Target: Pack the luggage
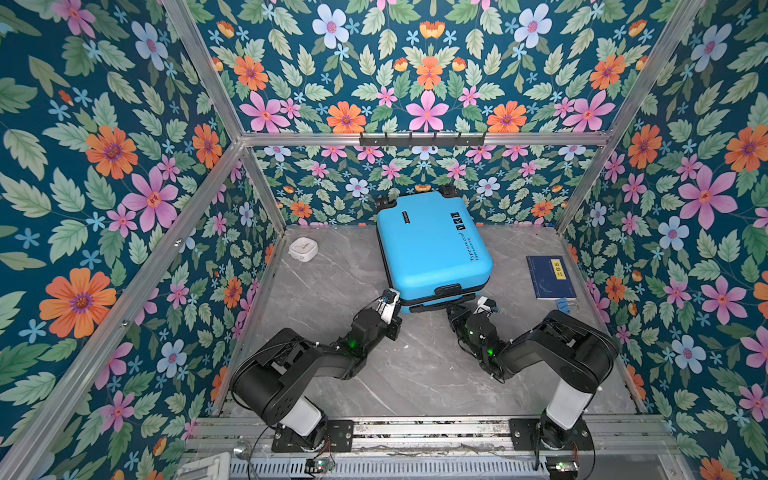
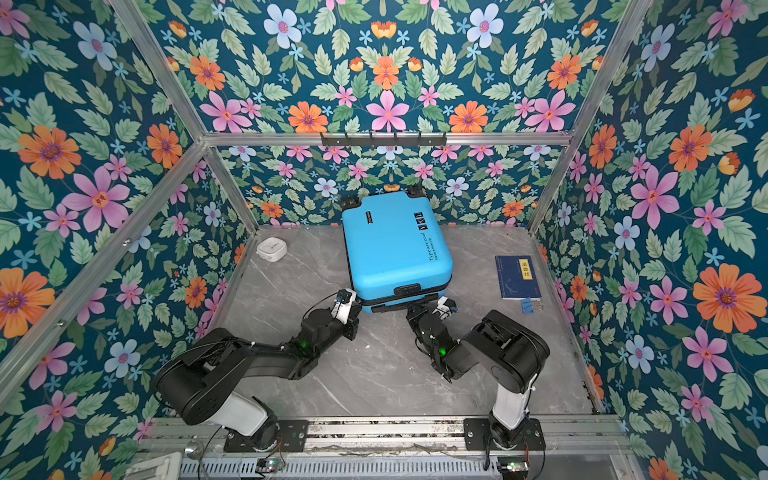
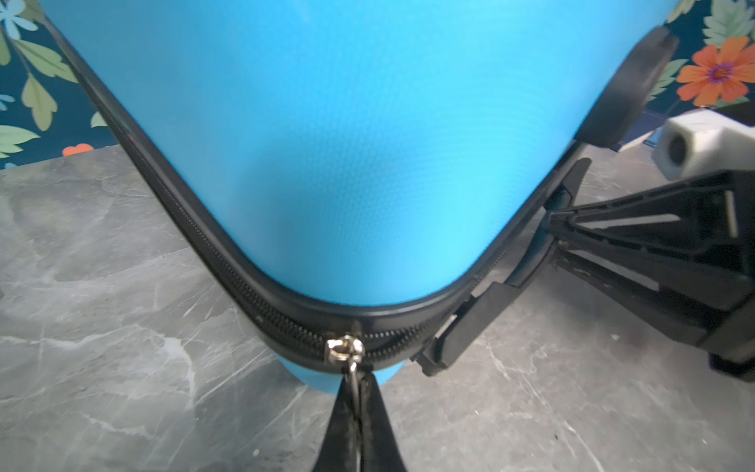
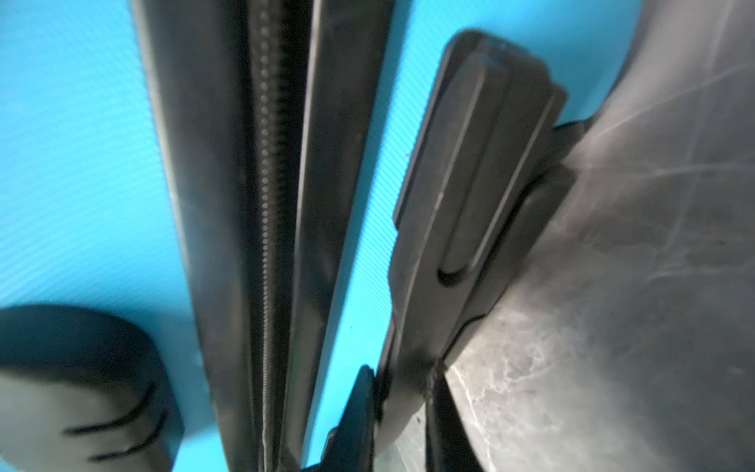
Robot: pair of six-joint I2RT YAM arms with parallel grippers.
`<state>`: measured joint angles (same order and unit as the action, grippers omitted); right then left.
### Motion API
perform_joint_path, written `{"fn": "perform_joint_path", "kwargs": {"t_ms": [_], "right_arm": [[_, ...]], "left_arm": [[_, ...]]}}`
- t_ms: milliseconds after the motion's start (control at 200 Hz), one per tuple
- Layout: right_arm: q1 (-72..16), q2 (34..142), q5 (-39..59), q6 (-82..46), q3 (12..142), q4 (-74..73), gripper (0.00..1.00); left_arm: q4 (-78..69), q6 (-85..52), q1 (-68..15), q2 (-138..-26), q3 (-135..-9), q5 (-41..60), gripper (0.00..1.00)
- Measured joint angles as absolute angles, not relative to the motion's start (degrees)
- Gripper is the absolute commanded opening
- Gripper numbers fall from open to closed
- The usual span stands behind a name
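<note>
The sky-blue luggage (image 1: 432, 245) (image 2: 395, 245) lies flat with its lid down, its wheels toward the back wall. My left gripper (image 1: 399, 309) (image 2: 358, 309) (image 3: 357, 380) is at its near left corner, shut on the metal zipper pull (image 3: 345, 349), whose slider sits on the rounded corner of the black zipper track. My right gripper (image 1: 453, 309) (image 2: 413, 309) (image 4: 402, 376) is at the near edge, shut on the black handle (image 4: 470, 184) of the lower shell. The left wrist view also shows the handle (image 3: 461, 327), with the right gripper (image 3: 551, 233) clamped on its middle.
A small white box (image 1: 303, 248) sits at the back left of the grey marble table (image 1: 395, 374). At the right lie a dark-blue book with a yellow label (image 1: 549, 277) and a blue clip (image 1: 565, 304). Floral walls close in three sides.
</note>
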<state>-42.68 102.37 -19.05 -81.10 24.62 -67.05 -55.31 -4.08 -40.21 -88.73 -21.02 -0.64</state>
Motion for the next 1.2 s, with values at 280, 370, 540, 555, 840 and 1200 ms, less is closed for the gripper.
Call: {"fn": "perform_joint_path", "kwargs": {"t_ms": [280, 370, 540, 555, 840, 1200], "right_arm": [[-44.3, 104.3, -23.2, -81.6, 26.7, -67.2, 0.0], [-44.5, 104.5, -23.2, -81.6, 27.0, -67.1, 0.0], [-45.4, 105.5, -23.7, -81.7, 28.3, -67.0, 0.0], [-45.6, 105.6, -23.2, -81.7, 28.4, -67.0, 0.0], [-47.0, 106.1, -17.0, -81.4, 29.6, -66.5, 0.0], [-48.1, 106.6, -15.2, -81.0, 29.1, -68.4, 0.0]], "left_arm": [[-54.7, -4.6, -42.6, -89.4, -21.8, -7.8, 0.0], [-54.5, -5.3, -42.8, -89.0, -21.6, -8.2, 0.0], [-55.0, -6.5, -45.3, -89.7, -22.0, -9.3, 0.0], [-55.3, -6.5, -45.6, -90.0, -22.2, -8.0, 0.0], [-58.1, -6.8, -47.9, -92.5, -23.8, -3.4, 0.0], [-56.0, -7.1, -48.4, -91.7, -24.7, -2.9, 0.0]]}}
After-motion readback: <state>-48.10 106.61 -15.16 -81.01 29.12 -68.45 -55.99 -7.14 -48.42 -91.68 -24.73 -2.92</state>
